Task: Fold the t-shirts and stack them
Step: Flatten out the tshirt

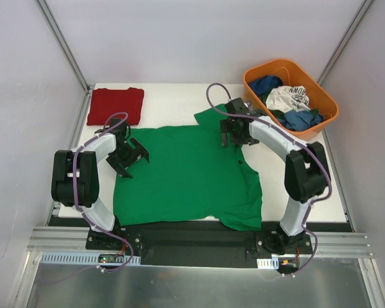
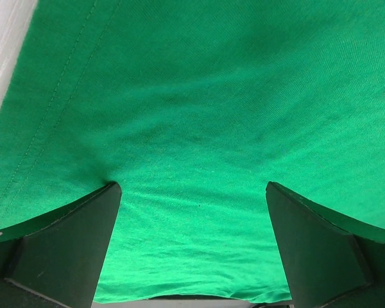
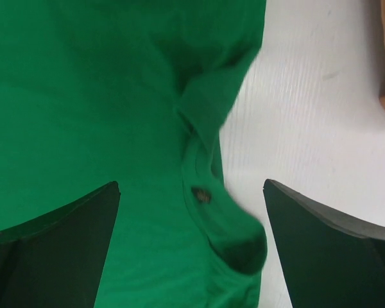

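Step in hand: judging by the layout, the fold of the green shirt (image 1: 186,173) is about to begin. The red shirt (image 1: 115,106) is already a neat folded rectangle.
Green shirt: it lies spread flat and sideways in the middle of the counter (image 1: 173,102), hem toward the left arm and collar (image 3: 205,192) toward the right arm. One sleeve points to the far side, the other hangs at the near edge.
Red shirt: it sits at the far left corner of the counter, apart from the green one and from both hands.
Left hand (image 1: 131,159): its fingers are spread wide and hold nothing. It hovers over the hem end of the green shirt, and its wrist view shows only smooth green cloth between the fingers.
Right hand (image 1: 234,133): it is also spread wide and empty. It hangs above the shoulder area, with the collar and its button between the fingers and bare counter just beside.
Basket (image 1: 325,92): it is orange, stands off the far right corner and holds blue and white garments that play no part here.
Next move: each hand probably needs to come down and pinch a single layer at an edge, then carry it across together so the cloth folds without bunching.
Risk: the rumpled collar may catch or drag a second layer.
Left to do: finish the green fold, then set it on the red shirt.
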Action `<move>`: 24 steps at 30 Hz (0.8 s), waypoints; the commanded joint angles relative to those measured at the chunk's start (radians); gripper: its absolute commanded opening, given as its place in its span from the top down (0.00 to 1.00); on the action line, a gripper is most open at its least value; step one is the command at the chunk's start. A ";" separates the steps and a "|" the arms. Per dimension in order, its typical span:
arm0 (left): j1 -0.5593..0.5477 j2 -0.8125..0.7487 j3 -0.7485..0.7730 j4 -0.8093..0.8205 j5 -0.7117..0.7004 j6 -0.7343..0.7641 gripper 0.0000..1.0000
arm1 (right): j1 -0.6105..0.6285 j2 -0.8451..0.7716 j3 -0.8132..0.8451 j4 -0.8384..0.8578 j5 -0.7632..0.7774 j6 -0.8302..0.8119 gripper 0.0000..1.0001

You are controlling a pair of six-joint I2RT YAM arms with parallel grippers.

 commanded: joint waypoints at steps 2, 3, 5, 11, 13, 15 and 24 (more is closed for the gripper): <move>0.047 0.037 -0.030 0.000 -0.074 0.044 0.01 | -0.009 0.150 0.123 -0.014 0.120 -0.035 0.01; 0.053 0.037 -0.030 0.000 -0.079 0.044 0.01 | -0.012 0.166 0.135 -0.014 0.138 -0.035 0.01; 0.059 0.035 -0.035 0.000 -0.082 0.048 0.01 | -0.019 0.206 0.154 -0.019 0.213 -0.035 0.01; 0.072 0.029 -0.044 0.000 -0.091 0.054 0.01 | -0.085 0.211 0.140 -0.060 0.344 -0.017 0.01; 0.073 0.026 -0.043 -0.001 -0.091 0.053 0.01 | -0.110 0.184 0.119 -0.063 0.360 -0.011 0.01; 0.075 0.025 -0.041 0.000 -0.091 0.054 0.01 | -0.119 0.164 0.099 -0.057 0.371 -0.015 0.01; 0.076 0.012 -0.036 -0.001 -0.086 0.062 0.00 | -0.113 0.075 0.070 -0.080 0.408 -0.020 0.01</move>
